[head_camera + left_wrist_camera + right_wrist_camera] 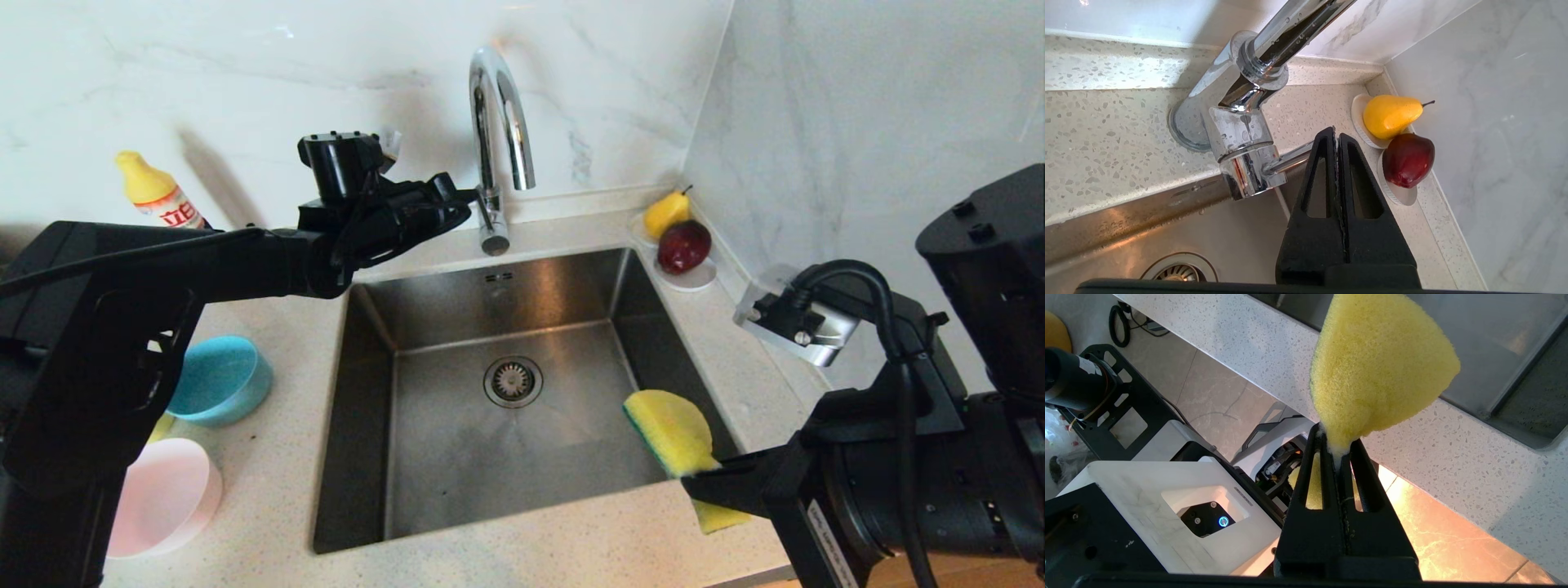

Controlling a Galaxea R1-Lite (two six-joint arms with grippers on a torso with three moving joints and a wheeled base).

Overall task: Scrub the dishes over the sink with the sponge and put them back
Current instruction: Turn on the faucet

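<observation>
My left gripper (467, 198) (1336, 134) is shut and empty, its tips right beside the thin lever (1290, 160) of the chrome tap (500, 122) (1241, 139) at the back rim of the sink (457, 457); whether they touch it I cannot tell. My right gripper (709, 482) (1337, 447) is shut on the tail of the yellow sponge (671, 429) (1380, 363), holding it over the sink's front right corner. On the counter to the left sit a light blue bowl (220, 380) and a pale pink bowl (163, 494). A yellow bowl (161, 426) shows only as a sliver behind my left arm.
Two white saucers, one with a yellow pear (666, 212) (1390, 114) and one with a dark red fruit (684, 245) (1408, 160), sit in the back right corner against the marble wall. A yellow-capped soap bottle (155, 192) stands at the back left.
</observation>
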